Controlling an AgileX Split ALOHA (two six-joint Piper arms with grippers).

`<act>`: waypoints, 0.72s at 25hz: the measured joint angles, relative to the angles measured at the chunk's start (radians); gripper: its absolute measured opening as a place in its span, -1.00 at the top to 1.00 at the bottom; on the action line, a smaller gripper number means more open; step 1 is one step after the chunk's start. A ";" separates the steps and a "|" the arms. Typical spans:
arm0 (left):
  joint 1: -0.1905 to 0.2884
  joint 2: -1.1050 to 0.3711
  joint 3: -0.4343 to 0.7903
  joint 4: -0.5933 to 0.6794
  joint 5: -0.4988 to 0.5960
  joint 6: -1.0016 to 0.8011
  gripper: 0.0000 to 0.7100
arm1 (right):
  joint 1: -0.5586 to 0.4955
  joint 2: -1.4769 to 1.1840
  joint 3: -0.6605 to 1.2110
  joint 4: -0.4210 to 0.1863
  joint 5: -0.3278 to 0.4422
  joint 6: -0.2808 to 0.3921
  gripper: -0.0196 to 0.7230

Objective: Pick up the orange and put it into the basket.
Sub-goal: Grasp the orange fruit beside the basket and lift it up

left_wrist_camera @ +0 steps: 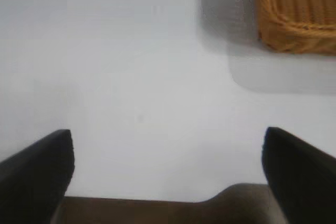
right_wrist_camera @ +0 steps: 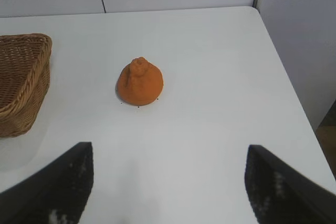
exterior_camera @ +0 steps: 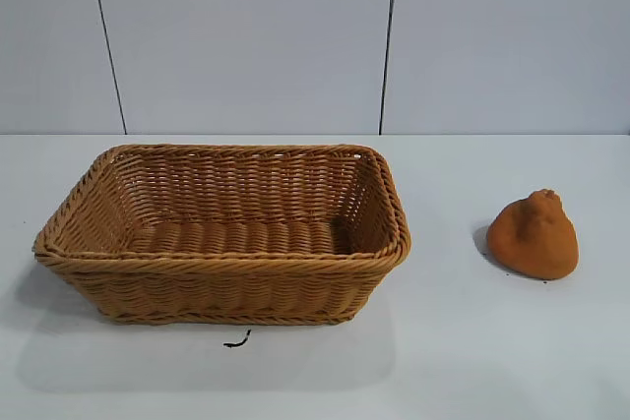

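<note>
The orange (exterior_camera: 534, 235), a matte orange-brown lumpy fruit with a knobby top, sits on the white table to the right of the basket (exterior_camera: 222, 261). The basket is a large woven wicker one and holds nothing. Neither arm shows in the exterior view. In the right wrist view my right gripper (right_wrist_camera: 169, 153) is open and empty, with the orange (right_wrist_camera: 139, 82) ahead of it and apart from it, and a corner of the basket (right_wrist_camera: 21, 80) off to one side. My left gripper (left_wrist_camera: 168, 140) is open and empty over bare table, with a corner of the basket (left_wrist_camera: 295, 10) ahead.
A small dark scrap (exterior_camera: 237, 341) lies on the table in front of the basket. The table's far edge meets a grey panelled wall (exterior_camera: 246, 36). In the right wrist view the table's side edge (right_wrist_camera: 286, 77) runs down the right, well clear of the orange.
</note>
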 joint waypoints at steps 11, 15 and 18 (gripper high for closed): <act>0.000 -0.071 0.002 0.000 -0.008 0.000 -0.96 | 0.000 0.000 0.000 0.000 0.000 0.000 -0.52; -0.005 -0.075 0.003 0.000 -0.010 0.000 -0.96 | 0.000 0.000 0.000 0.000 0.000 0.000 -0.52; -0.043 -0.104 0.003 -0.005 -0.010 0.000 -0.96 | 0.000 0.000 0.000 0.000 0.000 0.000 -0.52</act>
